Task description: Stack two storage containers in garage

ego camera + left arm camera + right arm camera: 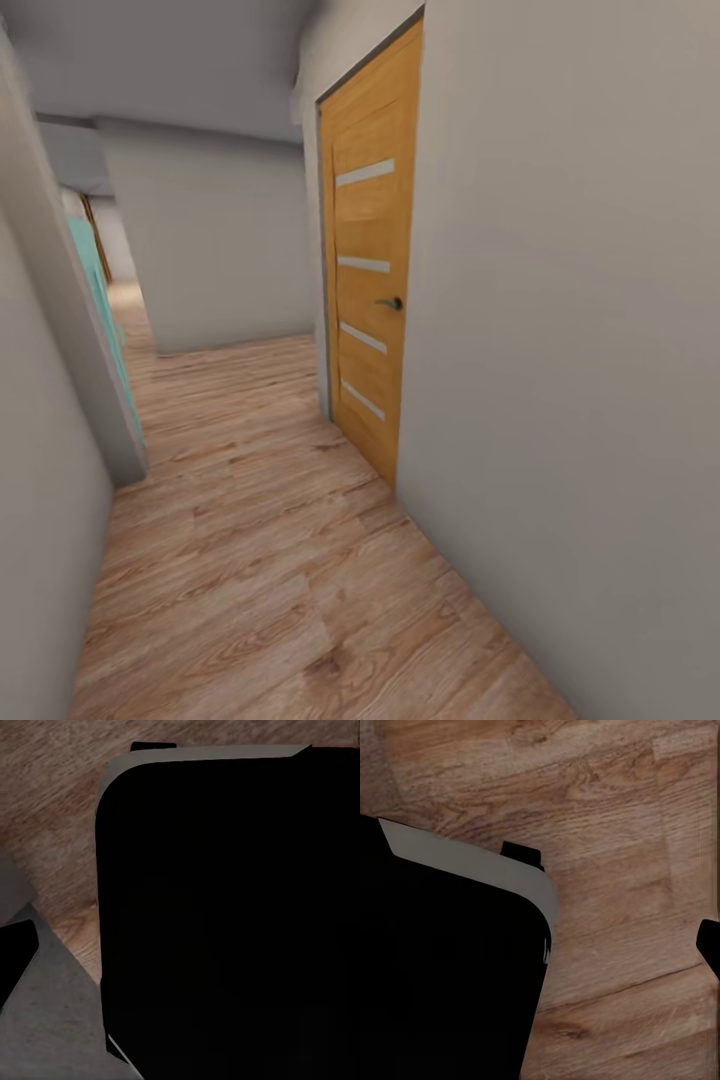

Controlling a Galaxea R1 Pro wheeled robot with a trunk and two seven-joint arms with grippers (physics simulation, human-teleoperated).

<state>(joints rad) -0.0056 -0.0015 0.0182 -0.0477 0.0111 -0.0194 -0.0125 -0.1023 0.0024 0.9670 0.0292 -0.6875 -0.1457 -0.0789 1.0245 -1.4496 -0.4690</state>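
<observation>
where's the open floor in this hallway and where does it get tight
The widest bare stretch of wood floor lies between the left wall and the right wall. Further ahead, floor runs on past the wooden door toward the far wall. It narrows at the left, where a teal panel borders a slim passage.

Head camera faces down corridor, orange wooden slatted door [368, 290] ahead right; both wrist cameras look down, close over light wood plank floor [607, 810].
</observation>
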